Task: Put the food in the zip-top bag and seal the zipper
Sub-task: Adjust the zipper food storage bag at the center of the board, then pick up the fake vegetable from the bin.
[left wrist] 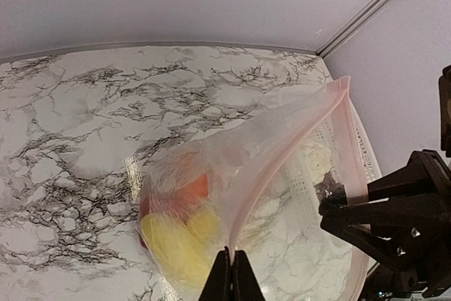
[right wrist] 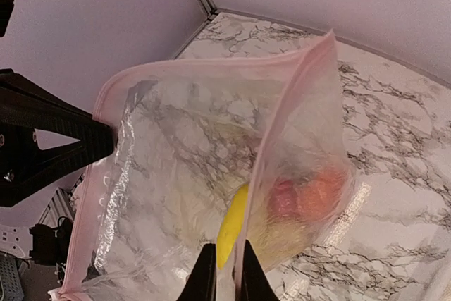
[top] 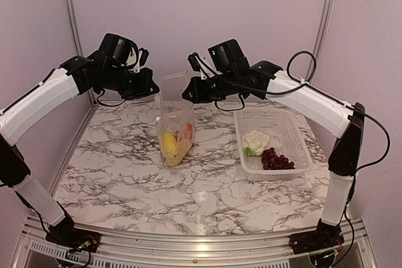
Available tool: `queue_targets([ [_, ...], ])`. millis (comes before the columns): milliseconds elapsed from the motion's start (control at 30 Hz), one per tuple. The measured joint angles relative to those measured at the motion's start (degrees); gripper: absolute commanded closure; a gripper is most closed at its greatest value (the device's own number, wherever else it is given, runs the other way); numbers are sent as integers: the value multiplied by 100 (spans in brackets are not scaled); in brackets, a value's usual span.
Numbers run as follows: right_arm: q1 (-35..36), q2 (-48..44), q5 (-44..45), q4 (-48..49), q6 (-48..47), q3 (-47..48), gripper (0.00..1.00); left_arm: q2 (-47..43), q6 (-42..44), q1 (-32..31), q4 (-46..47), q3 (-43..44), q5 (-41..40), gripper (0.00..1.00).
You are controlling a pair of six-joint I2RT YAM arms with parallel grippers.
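The clear zip-top bag (top: pixel 174 120) hangs upright over the table between both grippers, its mouth pulled open. Inside at the bottom lie a yellow piece (top: pixel 168 144), an orange fruit (left wrist: pixel 192 189) and a red piece (right wrist: pixel 285 199). My left gripper (left wrist: pixel 231 269) is shut on the pink zipper (left wrist: pixel 282 153) at the bag's left rim. My right gripper (right wrist: pixel 225 273) is just opening at the opposite rim, the zipper strip (right wrist: pixel 296 89) running up from its jaws. The cauliflower (top: pixel 254 140) and the grape bunch (top: pixel 276 159) lie in the basket.
A white lattice basket (top: pixel 295 133) stands on the marble table at the right, beside the bag. Purple walls and metal rails close the back and sides. Both arms reach inward above the table's far half.
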Motion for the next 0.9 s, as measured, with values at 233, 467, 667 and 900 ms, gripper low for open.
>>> queue_targets([
  [233,-57,-4,-411,164,-52,92,54,20,39,2,-127,391,-136,100],
  [467,-721,-741,-1021,667,175,-686,43,9,146,4,-144,501,-363,100],
  [667,-1746,-1606,-1172,883,146,-1707,40,105,111,4,-151,348,-149,100],
  [900,-2988,-1875,-1204,776,114,-3008,38,264,22,4,-149,177,61,100],
])
